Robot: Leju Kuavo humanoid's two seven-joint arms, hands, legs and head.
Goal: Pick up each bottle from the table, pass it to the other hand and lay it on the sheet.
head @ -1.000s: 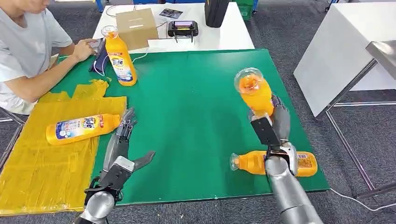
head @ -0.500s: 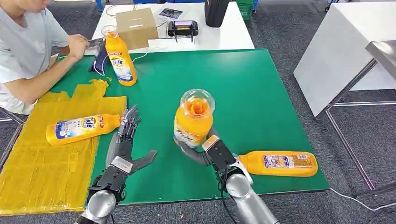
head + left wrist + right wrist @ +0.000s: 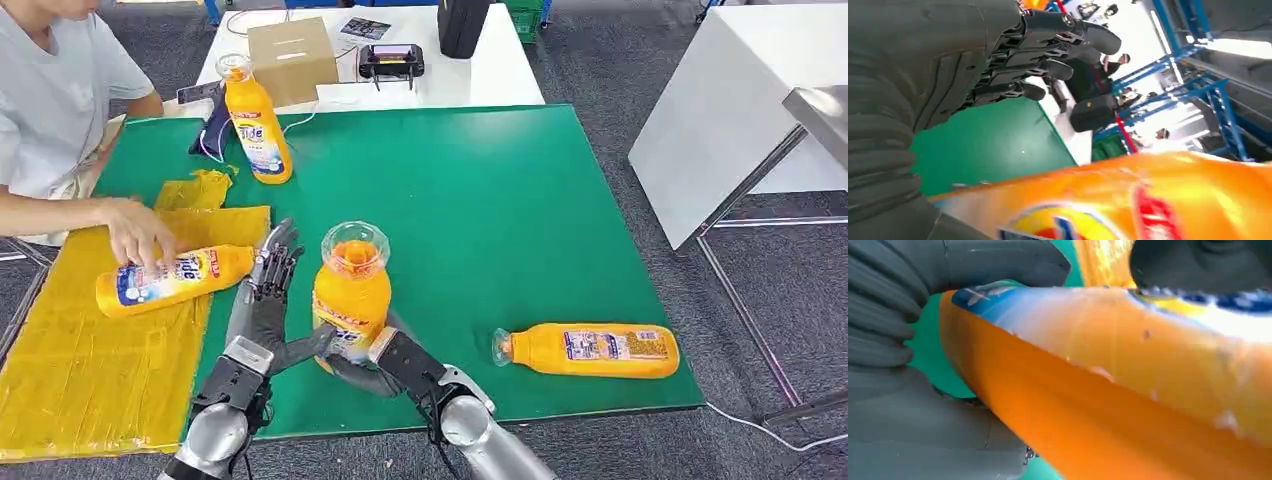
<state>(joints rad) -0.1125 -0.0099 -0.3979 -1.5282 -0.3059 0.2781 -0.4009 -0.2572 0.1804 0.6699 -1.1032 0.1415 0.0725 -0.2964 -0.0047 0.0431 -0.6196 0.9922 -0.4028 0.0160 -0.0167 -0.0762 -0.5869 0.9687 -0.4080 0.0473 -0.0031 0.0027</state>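
My right hand (image 3: 392,362) grips an orange Tide bottle (image 3: 351,293) low on its body and holds it upright above the green table (image 3: 480,190), cap toward the camera. Close on its left, my left hand (image 3: 264,308) is open, fingers stretched forward and thumb reaching toward the bottle's base. In the left wrist view the spread fingers (image 3: 1048,45) stand beside the bottle (image 3: 1148,200). The right wrist view has the bottle (image 3: 1128,390) pressed into the right hand (image 3: 913,405). One bottle (image 3: 172,279) lies on the yellow sheet (image 3: 90,370), another bottle (image 3: 590,350) lies at the table's front right, and a third bottle (image 3: 256,122) stands at the back left.
A person sits at the left with a hand (image 3: 136,233) on the bottle that lies on the sheet. A white table (image 3: 500,70) behind holds a cardboard box (image 3: 292,60), a black controller (image 3: 392,61) and a dark case (image 3: 463,25). Another white table (image 3: 730,110) stands to the right.
My right hand has carried the bottle from the table's right side leftward to my left hand. The person's hand has come down onto the bottle on the sheet.
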